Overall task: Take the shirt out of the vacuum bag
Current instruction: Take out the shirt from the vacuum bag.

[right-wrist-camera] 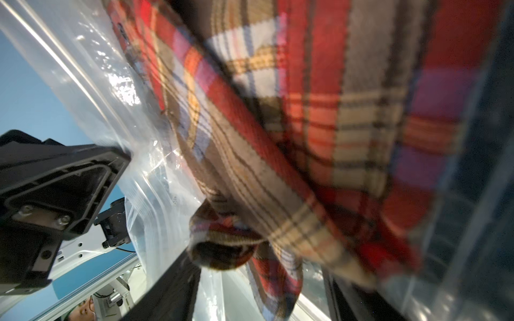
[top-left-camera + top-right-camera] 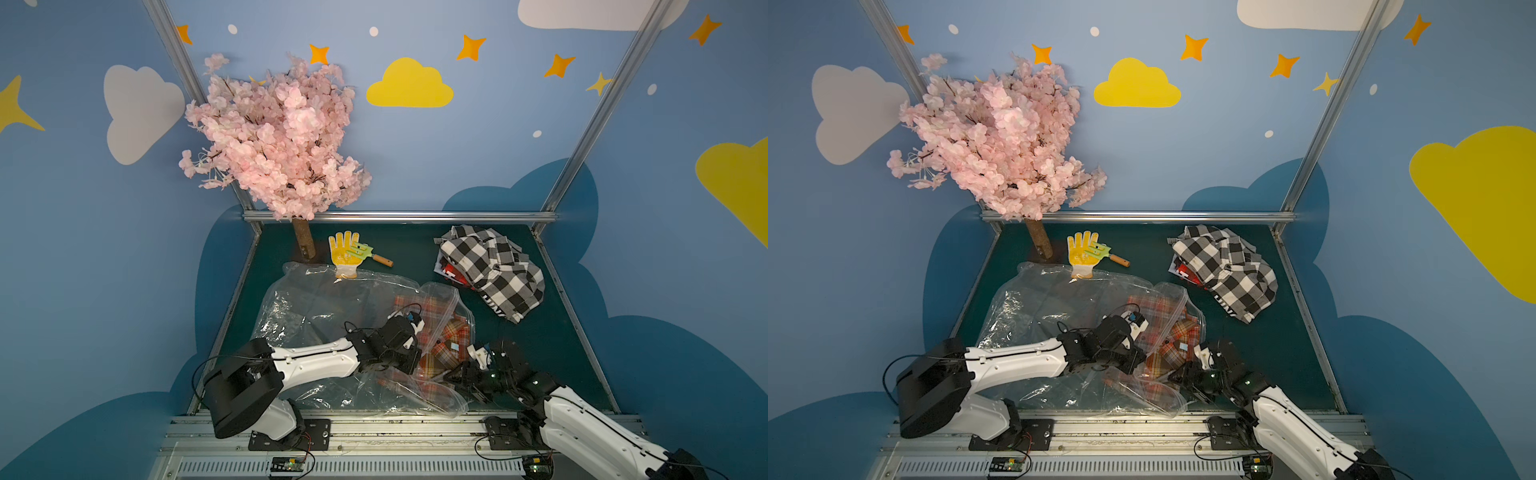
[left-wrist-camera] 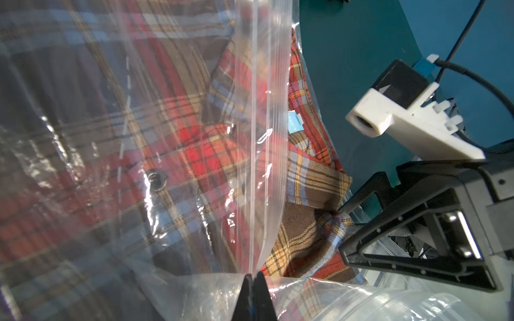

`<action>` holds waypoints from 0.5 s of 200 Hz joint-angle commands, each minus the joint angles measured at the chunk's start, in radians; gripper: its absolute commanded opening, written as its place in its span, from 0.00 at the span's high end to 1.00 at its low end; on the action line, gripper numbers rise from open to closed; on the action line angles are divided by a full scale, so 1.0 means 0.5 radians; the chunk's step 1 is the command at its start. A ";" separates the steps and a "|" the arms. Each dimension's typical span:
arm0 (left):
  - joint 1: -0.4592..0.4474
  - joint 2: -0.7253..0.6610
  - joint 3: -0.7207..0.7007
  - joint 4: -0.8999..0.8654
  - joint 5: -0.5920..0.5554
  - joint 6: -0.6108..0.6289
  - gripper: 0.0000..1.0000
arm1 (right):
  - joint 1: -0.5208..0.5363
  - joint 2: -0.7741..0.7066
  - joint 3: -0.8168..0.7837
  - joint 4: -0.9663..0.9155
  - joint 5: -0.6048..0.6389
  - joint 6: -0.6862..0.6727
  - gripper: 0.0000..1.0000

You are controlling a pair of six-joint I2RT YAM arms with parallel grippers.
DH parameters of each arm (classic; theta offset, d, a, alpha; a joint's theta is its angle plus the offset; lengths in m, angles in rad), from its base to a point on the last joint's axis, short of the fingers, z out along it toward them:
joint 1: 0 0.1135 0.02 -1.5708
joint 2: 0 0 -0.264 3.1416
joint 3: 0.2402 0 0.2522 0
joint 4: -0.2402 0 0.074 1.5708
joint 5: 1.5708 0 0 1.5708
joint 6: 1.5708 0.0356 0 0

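The clear crinkly vacuum bag lies across the dark green table. A red, brown and blue plaid shirt is partly inside it and bulges out of the bag's mouth on the right. My left gripper is shut on the bag's zip-seal edge, holding it up. My right gripper stands open at the bag's mouth. A fold of the shirt hangs between its fingers, which stand wide apart. The bag's valve is hidden.
A black-and-white checked garment lies crumpled at the back right. A yellow glove and a small green rake lie at the back, beside the trunk of a pink blossom tree. A metal rail runs along the front edge.
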 commanded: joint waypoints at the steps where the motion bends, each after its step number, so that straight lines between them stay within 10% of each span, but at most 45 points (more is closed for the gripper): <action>1: -0.010 0.013 -0.036 0.037 0.028 0.005 0.97 | 0.070 0.008 -0.037 0.083 0.164 0.100 0.30; 100: -0.010 0.020 -0.050 0.028 0.012 0.012 0.97 | 0.215 0.477 -0.045 0.561 0.351 0.219 0.37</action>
